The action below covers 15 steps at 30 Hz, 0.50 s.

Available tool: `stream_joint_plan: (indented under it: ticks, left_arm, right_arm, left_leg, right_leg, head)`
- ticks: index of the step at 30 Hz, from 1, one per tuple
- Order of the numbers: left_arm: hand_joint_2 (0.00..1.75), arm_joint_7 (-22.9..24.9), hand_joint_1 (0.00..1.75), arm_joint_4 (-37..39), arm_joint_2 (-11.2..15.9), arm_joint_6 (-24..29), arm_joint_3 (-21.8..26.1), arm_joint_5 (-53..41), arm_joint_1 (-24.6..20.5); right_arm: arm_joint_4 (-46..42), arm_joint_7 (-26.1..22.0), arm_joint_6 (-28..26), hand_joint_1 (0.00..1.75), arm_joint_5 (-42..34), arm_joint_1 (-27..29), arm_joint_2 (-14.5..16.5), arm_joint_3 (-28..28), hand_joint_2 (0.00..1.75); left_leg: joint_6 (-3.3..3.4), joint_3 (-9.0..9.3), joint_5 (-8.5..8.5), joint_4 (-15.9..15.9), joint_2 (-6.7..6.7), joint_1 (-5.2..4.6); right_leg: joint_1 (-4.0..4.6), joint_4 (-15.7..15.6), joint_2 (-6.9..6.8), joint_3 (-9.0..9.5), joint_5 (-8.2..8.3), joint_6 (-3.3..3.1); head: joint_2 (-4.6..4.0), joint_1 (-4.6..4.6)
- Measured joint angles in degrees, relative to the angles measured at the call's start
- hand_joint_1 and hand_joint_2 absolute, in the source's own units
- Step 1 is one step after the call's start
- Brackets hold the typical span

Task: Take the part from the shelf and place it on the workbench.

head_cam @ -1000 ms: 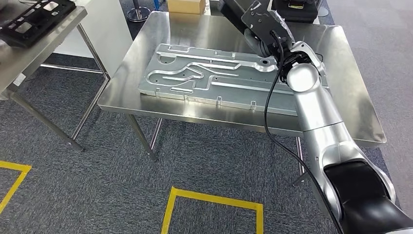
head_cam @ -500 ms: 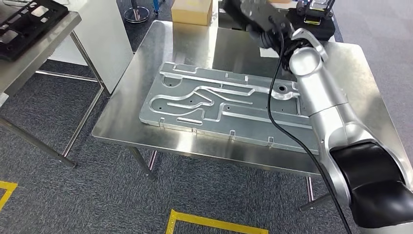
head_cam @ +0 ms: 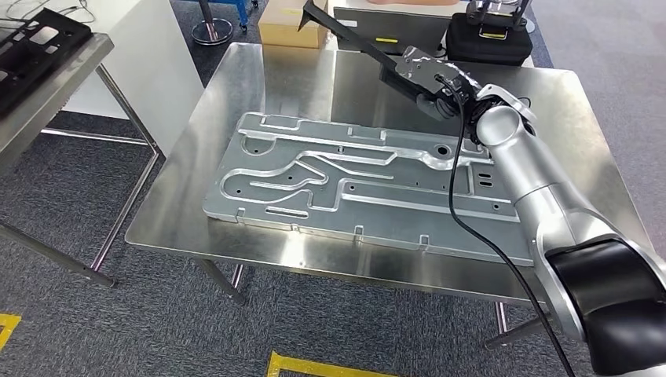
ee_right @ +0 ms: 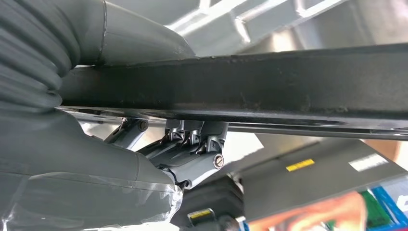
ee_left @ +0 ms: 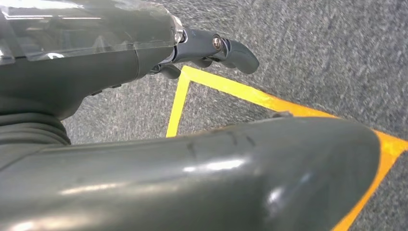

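While the right robot hand [head_cam: 430, 78] clamps the black part [head_cam: 349, 35] above the bench [head_cam: 259, 78] for placing, the left robot hand [ee_left: 211, 48] hangs curled.

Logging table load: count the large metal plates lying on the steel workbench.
1: a flat silver grooved metal plate lies across the shiny steel workbench, beneath the right hand holding a long black part.

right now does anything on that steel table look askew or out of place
The long dark part in the right hand is not set down: it juts out tilted over the far side of the steel table. The big metal plate lies flat, slightly skewed to the table's edges. Nothing looks spilled or damaged.
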Motion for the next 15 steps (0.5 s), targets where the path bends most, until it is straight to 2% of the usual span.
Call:
stream_joint_plan:
  ticks: [7, 11, 15]
  left_arm:
    - [0.00, -0.2, 0.00, 0.0, 0.1, -1.1, -1.4, -1.9, -0.5]
    - [0.00, -0.2, 0.00, 0.0, 0.3, -1.5, -2.2, -2.4, -0.7]
    - [0.00, -0.1, 0.00, 0.0, 0.5, -1.6, -2.6, -2.7, -0.9]
  right_arm:
    - [-2.6, -0.8, -4.0, 1.75, 2.4, 6.8, -0.7, 1.1, 1.75]
    - [-4.8, -0.7, -4.1, 1.75, 3.4, 11.7, -0.7, 1.7, 1.75]
    - [-6.2, -0.4, -3.6, 1.75, 4.6, 13.8, -0.7, 2.0, 1.75]
  left_leg:
    - [-0.21, 0.49, -0.24, -0.1, 0.20, 0.30]
    - [-0.21, 0.49, -0.24, 0.0, 0.20, 0.26]
    - [-0.24, 0.49, -0.25, 0.0, 0.21, 0.24]
  right_leg:
    - [0.46, 0.1, 0.13, 0.41, -0.11, -0.20]
    - [0.47, 0.2, 0.14, 0.44, -0.11, -0.20]
    - [0.45, 0.2, 0.15, 0.49, -0.11, -0.20]
  head:
    - [0.00, 0.00]
    - [0.00, 0.00]
    - [0.00, 0.00]
